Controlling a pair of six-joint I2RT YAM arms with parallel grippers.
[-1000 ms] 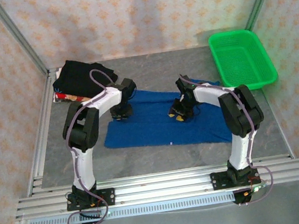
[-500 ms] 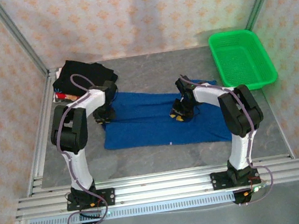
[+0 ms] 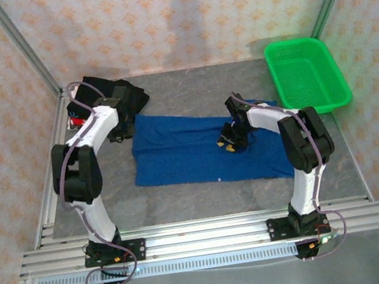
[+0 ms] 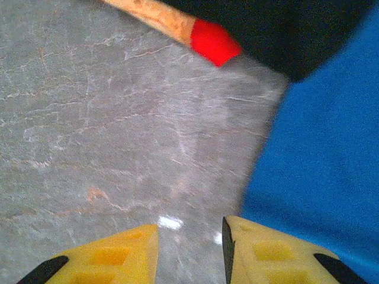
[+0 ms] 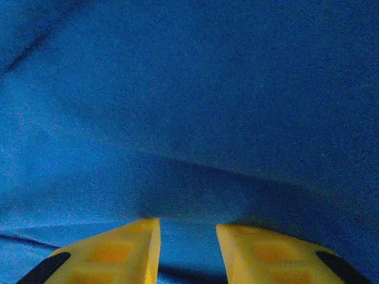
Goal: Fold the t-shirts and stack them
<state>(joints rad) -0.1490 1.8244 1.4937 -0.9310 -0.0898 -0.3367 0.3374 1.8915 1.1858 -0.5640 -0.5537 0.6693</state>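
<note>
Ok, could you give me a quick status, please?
Left end effector open, over table. Right end effector open, over blue t-shirt, spread flat. Nothing blocking.

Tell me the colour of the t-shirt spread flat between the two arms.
The t-shirt is royal blue, plain on the side that shows. The top external view shows it best.

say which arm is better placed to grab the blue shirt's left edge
Left, likely: the left gripper hovers open over the table beside the left edge of the blue t-shirt; the right gripper is over its right part.
</note>
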